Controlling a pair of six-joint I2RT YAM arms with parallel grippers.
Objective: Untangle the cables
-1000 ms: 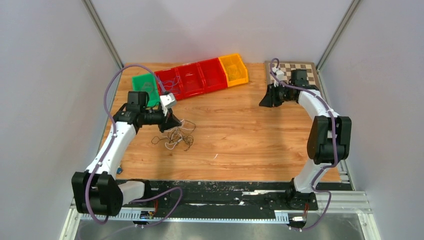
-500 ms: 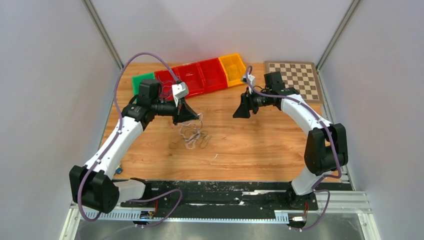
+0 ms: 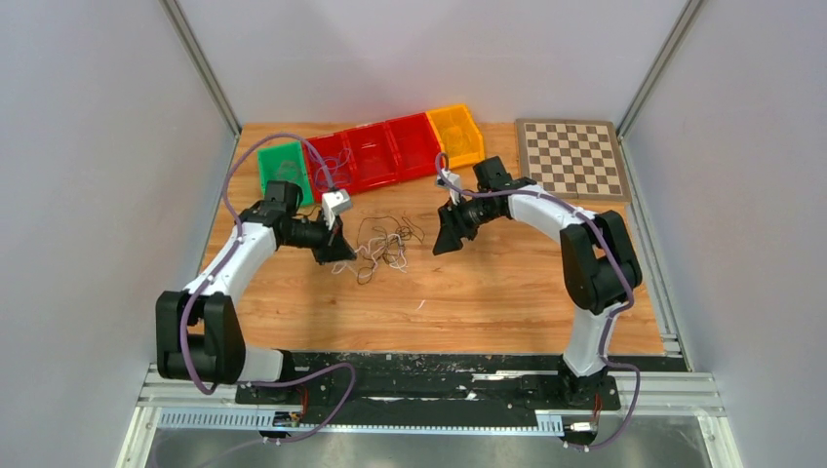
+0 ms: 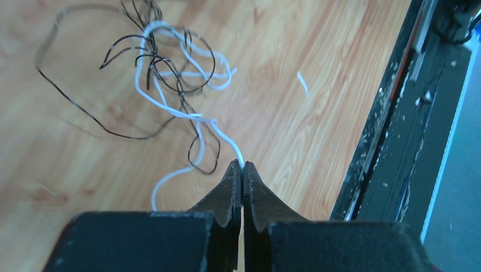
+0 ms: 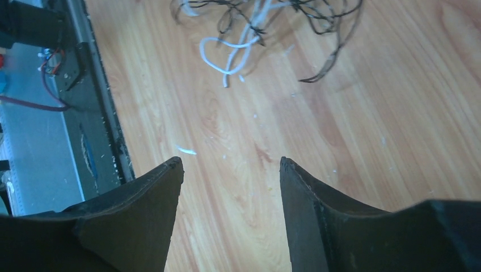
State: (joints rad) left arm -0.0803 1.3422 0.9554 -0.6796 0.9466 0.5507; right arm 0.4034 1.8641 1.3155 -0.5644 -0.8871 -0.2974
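Barely started: thin black-and-white cable tangle (image 3: pixel 382 244) all knotted on wooden tabletop (image 3: pixel 507 283). At tangle's edge left claw (image 4: pixel 243 169) pinches one white strand (image 4: pixel 224 136); right claw (image 5: pixel 231 167) gapes empty nearby — nothing separated.

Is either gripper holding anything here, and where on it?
The left gripper pinches the white cable where it trails from the tangle; the right gripper is open, empty.
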